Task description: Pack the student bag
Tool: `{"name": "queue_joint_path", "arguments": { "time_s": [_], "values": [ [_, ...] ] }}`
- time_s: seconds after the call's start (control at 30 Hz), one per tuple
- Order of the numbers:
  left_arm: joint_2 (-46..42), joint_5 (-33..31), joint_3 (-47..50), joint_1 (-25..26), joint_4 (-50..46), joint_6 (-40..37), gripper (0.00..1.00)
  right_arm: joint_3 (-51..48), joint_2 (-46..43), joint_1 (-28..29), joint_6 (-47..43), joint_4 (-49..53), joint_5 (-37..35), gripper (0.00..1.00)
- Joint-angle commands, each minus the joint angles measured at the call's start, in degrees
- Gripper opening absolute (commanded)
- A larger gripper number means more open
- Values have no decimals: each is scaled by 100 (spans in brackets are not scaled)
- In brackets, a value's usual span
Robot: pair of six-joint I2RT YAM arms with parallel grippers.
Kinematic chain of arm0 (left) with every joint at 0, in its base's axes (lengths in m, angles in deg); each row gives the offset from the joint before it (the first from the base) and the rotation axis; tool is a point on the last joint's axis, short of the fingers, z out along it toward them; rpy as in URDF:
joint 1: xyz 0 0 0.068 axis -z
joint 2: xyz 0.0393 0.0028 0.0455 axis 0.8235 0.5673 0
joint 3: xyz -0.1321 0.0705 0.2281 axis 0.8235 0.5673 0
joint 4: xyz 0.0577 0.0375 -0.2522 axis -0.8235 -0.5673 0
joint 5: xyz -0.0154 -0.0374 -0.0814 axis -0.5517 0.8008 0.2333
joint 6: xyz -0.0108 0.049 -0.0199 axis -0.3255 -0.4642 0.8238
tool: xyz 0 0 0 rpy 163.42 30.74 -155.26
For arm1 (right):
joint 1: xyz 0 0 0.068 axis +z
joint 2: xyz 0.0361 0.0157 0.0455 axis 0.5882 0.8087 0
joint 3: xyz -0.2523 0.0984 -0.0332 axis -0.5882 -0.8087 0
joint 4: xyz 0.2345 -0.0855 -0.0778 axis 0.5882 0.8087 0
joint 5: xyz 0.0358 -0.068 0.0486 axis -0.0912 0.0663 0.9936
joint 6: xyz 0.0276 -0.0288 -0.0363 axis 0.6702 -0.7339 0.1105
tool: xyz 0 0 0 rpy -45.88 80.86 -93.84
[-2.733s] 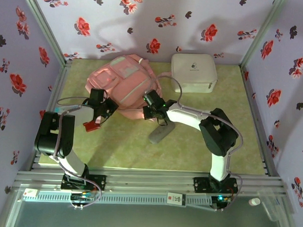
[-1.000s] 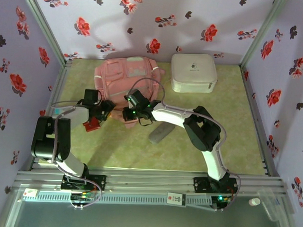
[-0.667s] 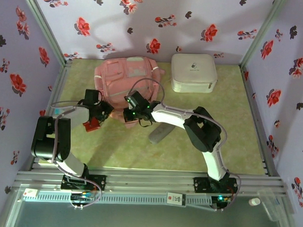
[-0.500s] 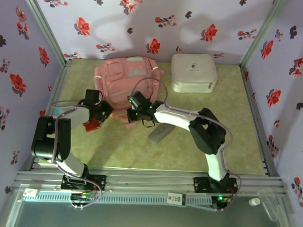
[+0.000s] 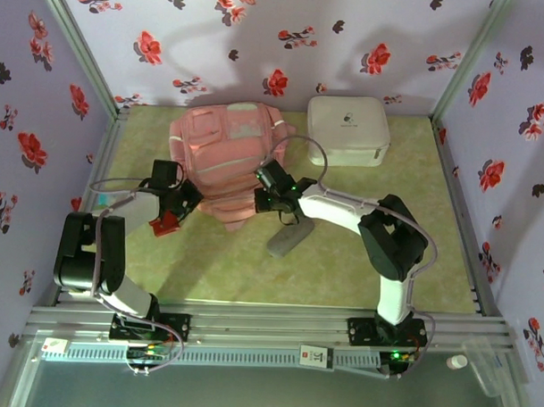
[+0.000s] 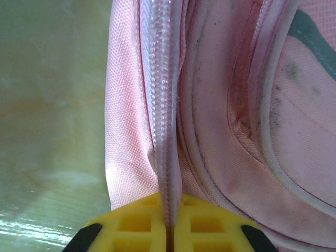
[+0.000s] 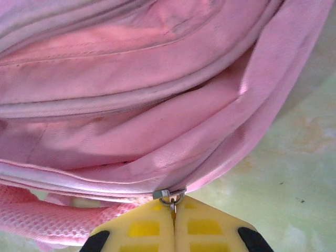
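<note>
top view, student bag (image 5: 224, 157): pink, lies flat on the table (image 5: 431, 254) toward the far left corner, its near end bunched to a point between the two grippers.
top view, white case (image 5: 348, 130): at the far edge, right of the bag and apart from it.
top view, grey oblong item (image 5: 289, 238): flat on the table, near the middle, just on the near side of the right arm's forearm.
top view, left gripper (image 5: 190, 199): at the bag's left near edge, touching the fabric; jaw gap too small to read here.
top view, right gripper (image 5: 261, 201): at the bag's right near edge, touching it; jaw gap likewise unreadable.
left wrist view, left gripper (image 6: 169, 230): yellow pads (image 6: 136, 223) pressed together, with the bag's zip tape (image 6: 163, 121) nipped between them.
left wrist view, zip tape: runs straight up from the pads as a raised ridge; pink fabric folds on both sides, grubby marks on the right panel.
left wrist view, table: bare green surface to the left of the bag.
right wrist view, right gripper (image 7: 174, 216): yellow pads closed tight on the metal zip pull (image 7: 171, 197).
right wrist view, zip pull: small silver ring and tab at the bag's lower seam, directly at the pad tips.
right wrist view, student bag (image 7: 131, 105): pink folds above the pads, mesh strap (image 7: 42, 220) at lower left.
</note>
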Motion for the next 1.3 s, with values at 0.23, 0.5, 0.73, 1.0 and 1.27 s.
{"name": "queue_joint_path", "arguments": {
  "time_s": [0.23, 0.5, 0.73, 1.0, 1.27],
  "values": [
    [-754, -371, -529, 94, -1327, -1608, 37, -105, -375, -121, -528, -290, 847, 0],
    [-759, -334, -1154, 982, -1792, -3432, 61, -133, -622, -125, -606, -553, 1546, 0],
    [-672, -255, -1223, 1744, -1340, -5261, 61, -298, -767, -146, -588, -607, 1687, 0],
    [-227, -59, -1555, 1774, -1498, -6552, 60, -346, -788, -181, -505, -714, 1813, 0],
    [279, 101, -1776, 1767, -1728, -7077, 54, -447, -836, -207, -418, -889, 1914, 0]
  ]
}}
